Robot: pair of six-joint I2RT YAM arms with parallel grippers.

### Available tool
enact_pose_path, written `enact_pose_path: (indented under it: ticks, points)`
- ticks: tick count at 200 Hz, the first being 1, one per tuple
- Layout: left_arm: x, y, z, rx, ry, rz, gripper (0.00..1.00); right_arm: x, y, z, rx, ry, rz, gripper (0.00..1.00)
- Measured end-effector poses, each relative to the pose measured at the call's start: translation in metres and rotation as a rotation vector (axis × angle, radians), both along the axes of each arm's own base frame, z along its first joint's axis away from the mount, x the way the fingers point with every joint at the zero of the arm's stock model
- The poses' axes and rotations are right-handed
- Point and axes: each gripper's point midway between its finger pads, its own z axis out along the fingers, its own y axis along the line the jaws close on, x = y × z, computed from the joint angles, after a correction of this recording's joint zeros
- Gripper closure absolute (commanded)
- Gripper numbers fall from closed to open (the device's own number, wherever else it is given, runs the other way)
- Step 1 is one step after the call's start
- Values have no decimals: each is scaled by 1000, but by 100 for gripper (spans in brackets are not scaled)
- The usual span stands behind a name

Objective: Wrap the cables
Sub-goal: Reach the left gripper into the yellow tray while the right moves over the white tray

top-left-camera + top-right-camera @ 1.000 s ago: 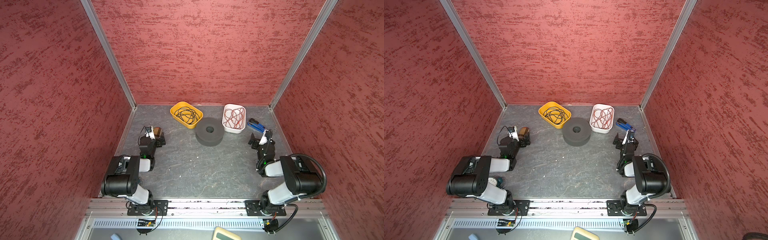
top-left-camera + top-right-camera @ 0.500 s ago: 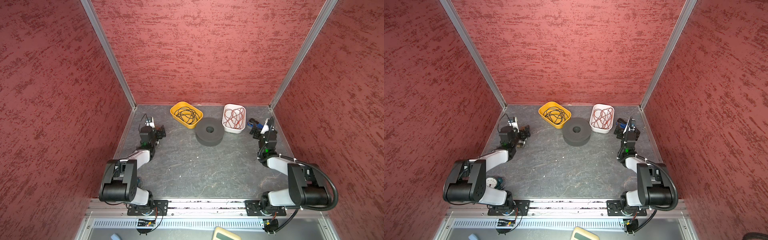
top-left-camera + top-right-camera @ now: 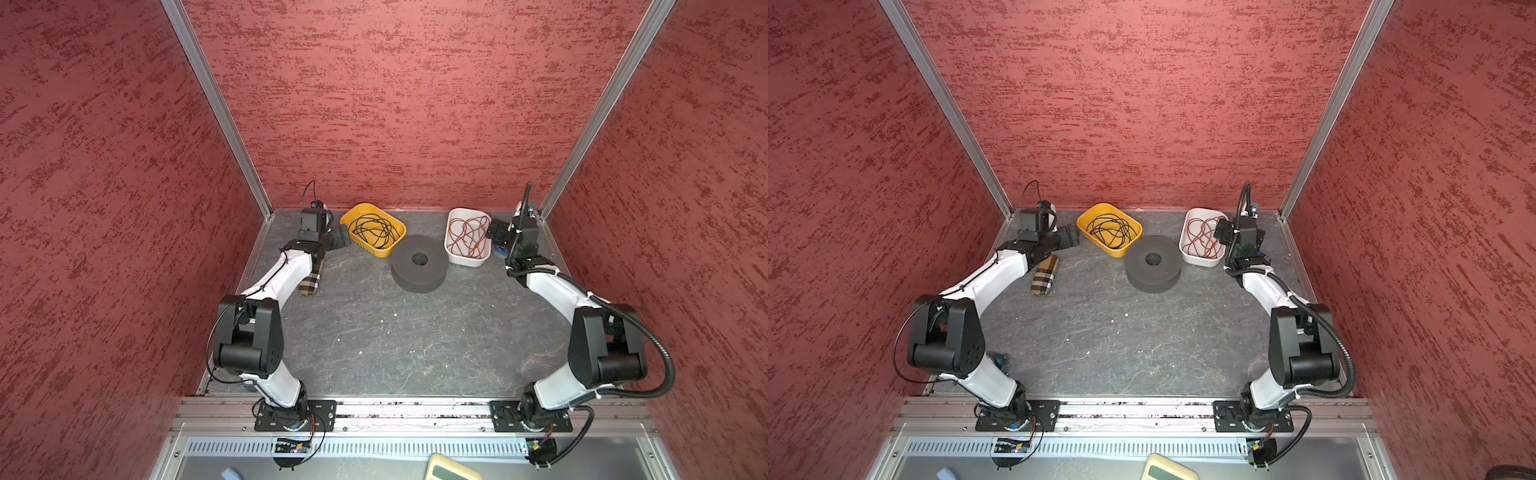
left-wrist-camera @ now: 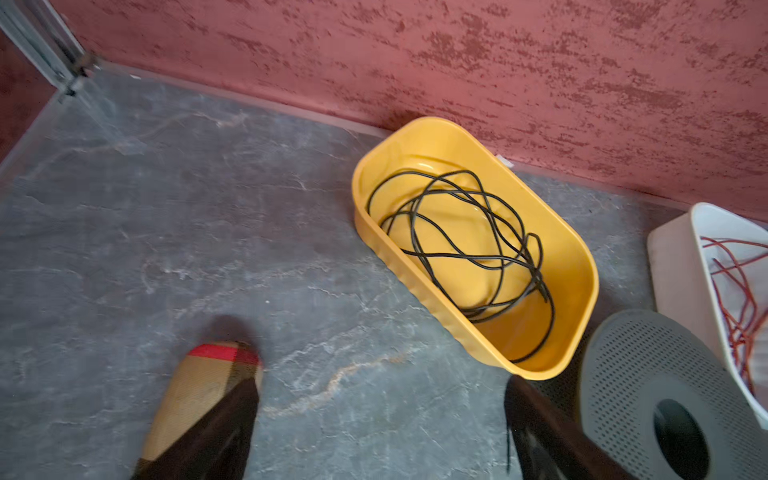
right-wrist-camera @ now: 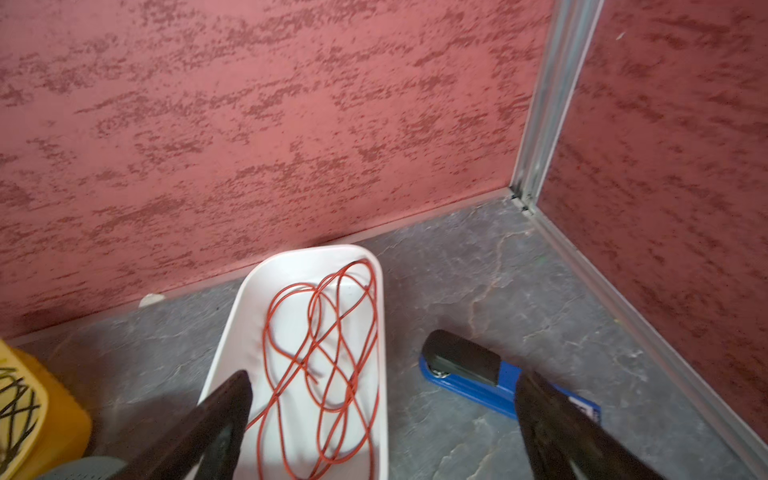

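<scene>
item: black cable, loose tangle inside yellow tray; your left hand, spread and empty beside the tray, may snag several loops and drag the tray.

No legible text anywhere; white label on blue stapler blurred.
</scene>
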Motion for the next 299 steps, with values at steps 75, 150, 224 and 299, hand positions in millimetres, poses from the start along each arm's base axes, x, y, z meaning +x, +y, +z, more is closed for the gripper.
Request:
enact_pose_path:
  ticks: [75,150,224,299]
  points:
    - [49,-72,27,-101,126,-84,8,7,65,-3,74,103,158,1]
    - [82,-84,-34,-101,304,-50,10,1,99,-3,86,154,255,1]
    - [89,-122,-63,-51,337,-108,10,-11,112,-14,106,200,316,1]
    - [96,-134,-102,110,354,-117,13,-24,127,-11,130,201,382,1]
